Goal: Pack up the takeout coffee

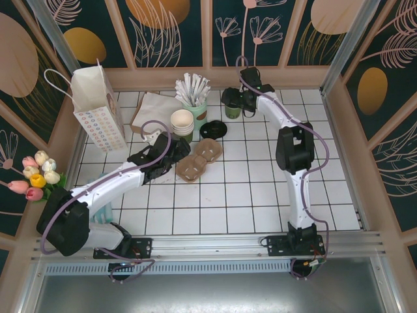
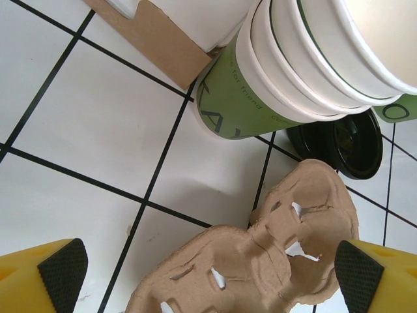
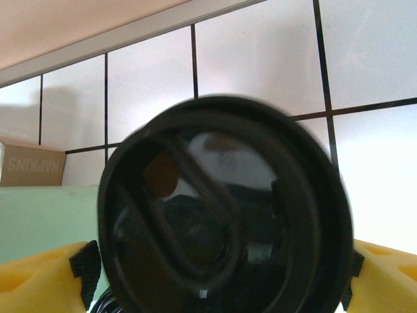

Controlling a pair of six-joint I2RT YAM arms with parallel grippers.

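The takeout coffee (image 1: 232,112) stands upright on the white-tiled tabletop (image 1: 260,195), at about 1 o'clock from its centre and near the back wall. Its dark round top takes up most of the right wrist view. The right hand (image 3: 218,274) is at the cup with its jaws set wide, one black pad (image 3: 85,270) at 9 o'clock of the lid and the other at 3 o'clock. I cannot tell whether the pads press the cup or stand just clear of it.

Just beside the cup at 9 o'clock is the pale mint holder (image 1: 195,112) of white-wrapped straws (image 1: 192,88). A loose black lid (image 1: 212,129) lies flat at 7 o'clock of the cup, and a stack of paper cups (image 1: 182,122) stands at 9 o'clock of that lid. The brown pulp carrier (image 1: 199,160) lies at 6 o'clock of the stack.

The left hand (image 2: 208,280) is spread fully and holds nothing, with the carrier lying on the table below it. The white paper bag (image 1: 98,107) stands at 10 o'clock of the tabletop.
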